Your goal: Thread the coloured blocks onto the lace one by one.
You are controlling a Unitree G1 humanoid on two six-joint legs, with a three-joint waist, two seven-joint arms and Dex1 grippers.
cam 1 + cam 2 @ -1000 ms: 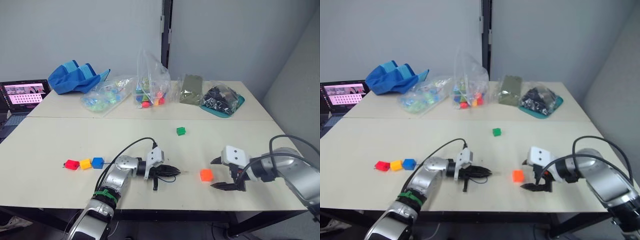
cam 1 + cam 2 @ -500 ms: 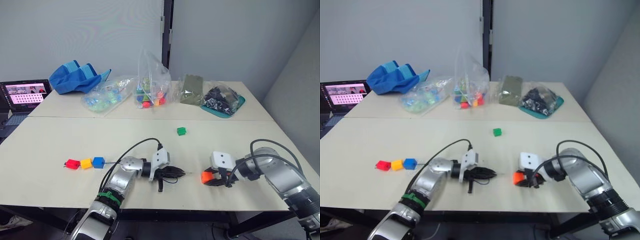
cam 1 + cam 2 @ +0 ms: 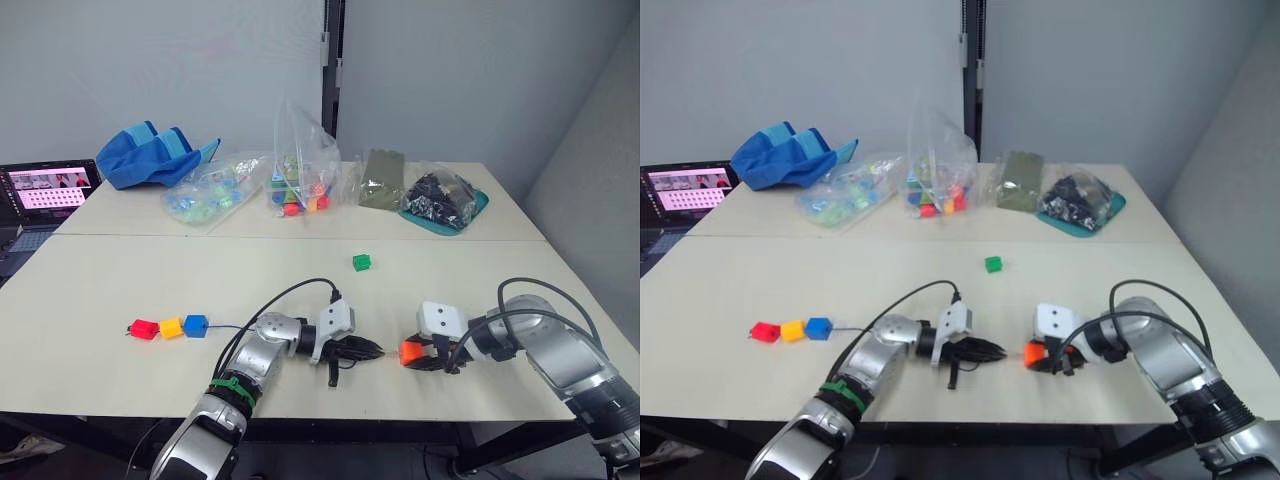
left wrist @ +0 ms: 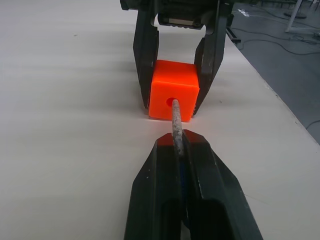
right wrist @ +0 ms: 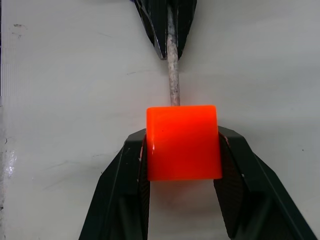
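Observation:
My right gripper is shut on the orange block, holding it on the table near the front edge. My left gripper faces it, shut on the pale stiff tip of the lace. The tip touches the hole in the block's side. The dark blue lace trails back to the left, where the red block, the yellow block and the blue block sit threaded in a row. The green block lies loose mid-table.
Clear bags of colourful pieces stand along the far side, with a blue cloth, an olive packet and a teal tray. A laptop sits at the far left. The table's front edge is close below both grippers.
My right gripper moved left to the orange block and shut on it. My left gripper slid right, bringing the lace tip up to the block's hole.

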